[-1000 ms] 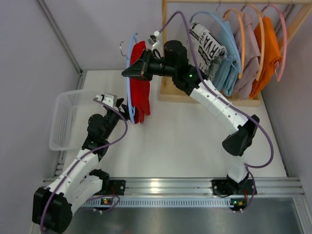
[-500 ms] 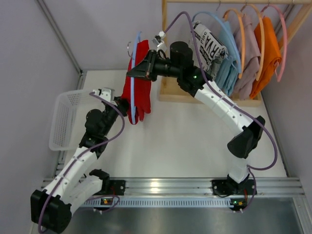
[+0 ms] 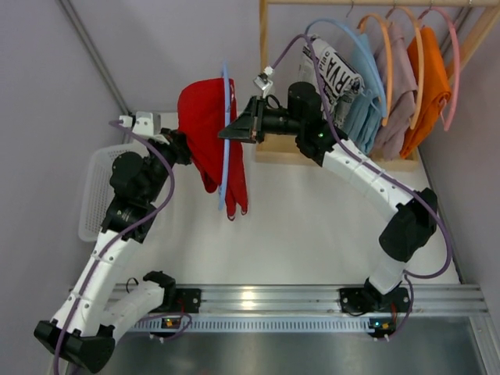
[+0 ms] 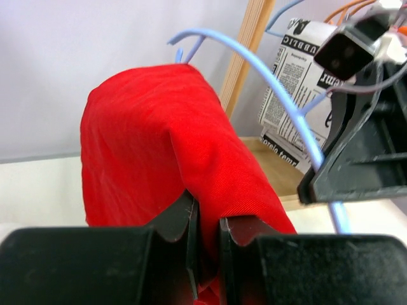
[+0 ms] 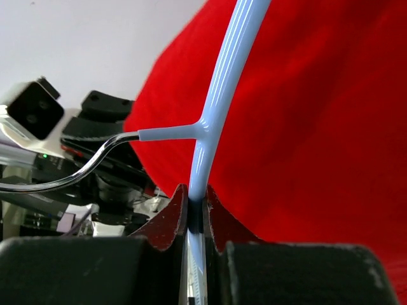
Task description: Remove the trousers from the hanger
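**Handling.** The red trousers (image 3: 205,133) are soft, light cloth. They fold and bunch freely and have no stiffness to push against. Judged from the weave, friction on the thin light blue hanger (image 3: 225,94) is moderate, so a steady sideways pull should slide them off the bar. Take hold of a gathered fold near the draped top, not a loose leg end, which would only stretch.

**Current state.** The left hand (image 4: 208,219) is closed on a fold of the red cloth. The right hand (image 5: 196,210) is clamped on the hanger wire just below the hook junction. The garment is in the air above the surface (image 3: 312,226), bulging left of the hanger, with the leg ends hanging down on its right side.

**Change from one second ago.**
- The hanger has been lowered and carried slightly right.
- The left hand has risen from beside the basket (image 3: 98,195) and drawn the cloth leftward.
- The other trousers stay on the wooden rack (image 3: 264,70).
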{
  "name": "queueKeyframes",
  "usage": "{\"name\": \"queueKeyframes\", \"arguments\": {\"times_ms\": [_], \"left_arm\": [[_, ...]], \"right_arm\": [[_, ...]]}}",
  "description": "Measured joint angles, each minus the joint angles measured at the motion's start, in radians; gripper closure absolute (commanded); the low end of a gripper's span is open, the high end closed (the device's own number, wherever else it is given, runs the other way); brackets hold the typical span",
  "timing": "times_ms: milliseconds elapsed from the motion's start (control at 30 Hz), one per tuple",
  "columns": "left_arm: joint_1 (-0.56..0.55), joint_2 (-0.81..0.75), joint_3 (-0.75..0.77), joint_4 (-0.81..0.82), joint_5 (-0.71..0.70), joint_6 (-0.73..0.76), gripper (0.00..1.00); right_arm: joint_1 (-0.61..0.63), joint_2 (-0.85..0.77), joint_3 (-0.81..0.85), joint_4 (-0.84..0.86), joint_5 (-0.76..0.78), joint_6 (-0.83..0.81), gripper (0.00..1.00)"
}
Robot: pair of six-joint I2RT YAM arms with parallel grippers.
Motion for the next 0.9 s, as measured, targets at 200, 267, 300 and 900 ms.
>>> {"name": "queueKeyframes", "arguments": {"times_ms": [200,267,300,900], "left_arm": [[0.0,0.054,0.121,-0.051,-0.008,-0.013,1.0],[0.0,0.071,0.167,-0.062,-0.014,-0.013,1.0],[0.0,0.081,0.191,-0.068,-0.018,-0.013,1.0],[-0.001,0.2,0.486,-0.217,-0.146,0.129,1.0]], "right_arm": [[-0.001,-0.007,-0.068,0.049,-0.023,-0.017,1.0],[-0.001,-0.007,-0.098,0.056,-0.035,-0.017,1.0],[0.0,-0.007,-0.11,0.06,-0.04,-0.017,1.0],[-0.035,0.002,-0.198,0.213,-0.089,-0.017,1.0]]}}
